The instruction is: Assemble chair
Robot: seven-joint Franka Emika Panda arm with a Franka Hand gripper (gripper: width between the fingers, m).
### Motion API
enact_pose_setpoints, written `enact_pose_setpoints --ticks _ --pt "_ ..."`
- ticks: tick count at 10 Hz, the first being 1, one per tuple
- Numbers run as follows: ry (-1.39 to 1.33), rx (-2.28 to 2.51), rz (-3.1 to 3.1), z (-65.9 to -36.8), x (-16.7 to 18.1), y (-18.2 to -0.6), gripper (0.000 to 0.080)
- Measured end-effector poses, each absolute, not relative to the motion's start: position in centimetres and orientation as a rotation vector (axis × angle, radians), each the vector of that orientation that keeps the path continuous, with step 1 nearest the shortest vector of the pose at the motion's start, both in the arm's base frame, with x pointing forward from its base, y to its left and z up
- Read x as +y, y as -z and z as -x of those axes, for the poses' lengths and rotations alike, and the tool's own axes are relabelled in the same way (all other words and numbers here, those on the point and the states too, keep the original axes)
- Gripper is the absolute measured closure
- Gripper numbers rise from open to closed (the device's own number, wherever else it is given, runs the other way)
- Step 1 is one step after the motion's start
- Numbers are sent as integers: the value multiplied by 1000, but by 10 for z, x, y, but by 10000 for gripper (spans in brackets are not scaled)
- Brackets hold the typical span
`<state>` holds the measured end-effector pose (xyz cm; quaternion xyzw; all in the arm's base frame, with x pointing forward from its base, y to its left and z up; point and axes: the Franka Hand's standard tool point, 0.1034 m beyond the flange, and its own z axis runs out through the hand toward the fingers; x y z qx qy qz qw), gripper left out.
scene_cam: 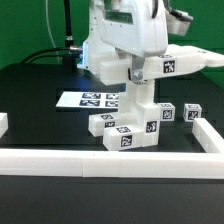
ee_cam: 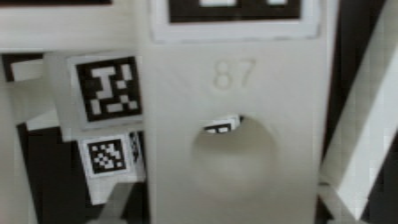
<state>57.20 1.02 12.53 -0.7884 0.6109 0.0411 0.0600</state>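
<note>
In the exterior view my gripper (scene_cam: 136,77) reaches down at the middle and is shut on a long level white chair part (scene_cam: 140,103). That part is held at the top of an upright cluster of tagged chair blocks (scene_cam: 124,132). A flat tagged slab (scene_cam: 182,61) juts out to the exterior view's right at gripper height. In the wrist view the held part (ee_cam: 231,110) fills the picture between the jaws (ee_cam: 222,208). It bears an embossed 87 and an oval cut-out. Tagged chair parts (ee_cam: 111,86) show beside it. The fingertips are mostly hidden.
Two small tagged cube parts (scene_cam: 166,113) (scene_cam: 190,112) lie toward the exterior view's right. The marker board (scene_cam: 92,100) lies flat behind the cluster. A long white border rail (scene_cam: 110,160) runs along the front and up the right side (scene_cam: 207,132).
</note>
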Motion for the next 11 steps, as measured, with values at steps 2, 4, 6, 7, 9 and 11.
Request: enact_pose_setpoints --ticks 2,4,6,7,9,11 --pt "-127 1842 2381 -573 13 -132 515" --pt "-124 1838 2387 -572 12 -128 515" --pt "-117 1828 2389 -573 6 -130 515" --pt "-57 1793 2376 -578 2 -136 515" --pt "-2 1780 2340 -576 -2 -141 515" --pt "-8 1779 2345 -576 -1 -140 515"
